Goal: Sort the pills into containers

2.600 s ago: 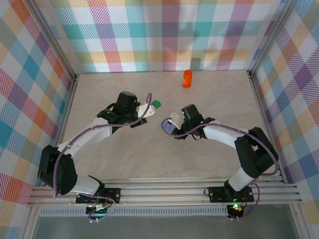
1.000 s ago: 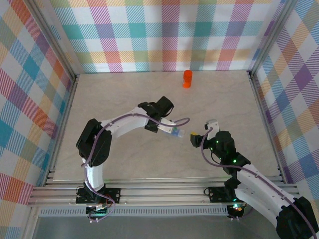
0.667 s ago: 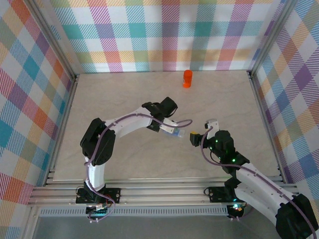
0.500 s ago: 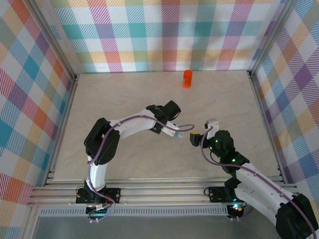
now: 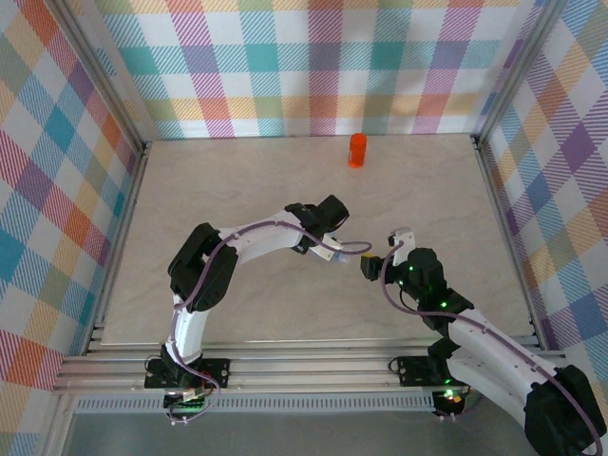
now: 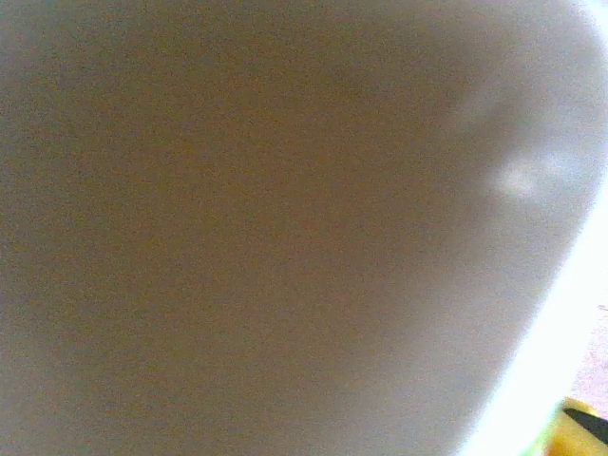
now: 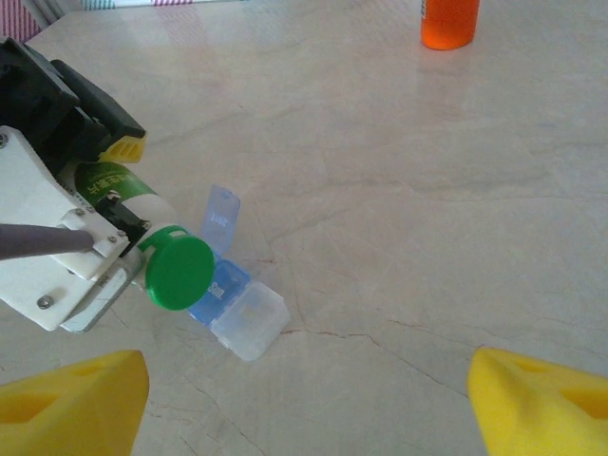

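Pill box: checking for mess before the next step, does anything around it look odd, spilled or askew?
One lid flap of the blue pill box stands open. The left claw holds the green-capped bottle tipped sideways, with its cap end over the box. No spilled pills show.

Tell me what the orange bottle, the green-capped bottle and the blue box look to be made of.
Orange bottle: probably plastic; smooth, evenly coloured, with a faint sheen.
Green-capped bottle: whitish, plastic-looking body with a printed label; the cap is opaque green with a satin look.
Blue box: translucent plastic; light passes through its paler end and its raised lid flap.
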Motion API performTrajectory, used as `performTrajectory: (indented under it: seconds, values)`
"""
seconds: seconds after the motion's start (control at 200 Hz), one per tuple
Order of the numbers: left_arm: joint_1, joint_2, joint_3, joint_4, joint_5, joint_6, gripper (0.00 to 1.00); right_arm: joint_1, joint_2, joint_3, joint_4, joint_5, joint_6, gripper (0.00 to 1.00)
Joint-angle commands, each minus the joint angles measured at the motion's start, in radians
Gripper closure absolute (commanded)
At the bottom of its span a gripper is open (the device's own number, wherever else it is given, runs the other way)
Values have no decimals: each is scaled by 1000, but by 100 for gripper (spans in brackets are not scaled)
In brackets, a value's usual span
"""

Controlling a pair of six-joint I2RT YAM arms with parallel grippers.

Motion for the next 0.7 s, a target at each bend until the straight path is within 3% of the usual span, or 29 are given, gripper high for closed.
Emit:
performTrajectory:
  seconds: [0.0, 0.27, 0.695]
  values:
    - [-17, 11, -3, 14, -38, 20, 100, 2, 1, 24, 35, -19, 20, 14]
    - [-17, 30, -9, -2, -59, 27, 100, 1, 7, 25, 35, -31, 22, 14]
    - [-26, 39, -79, 124, -231, 183, 100, 1, 5, 30, 34, -51, 28, 14]
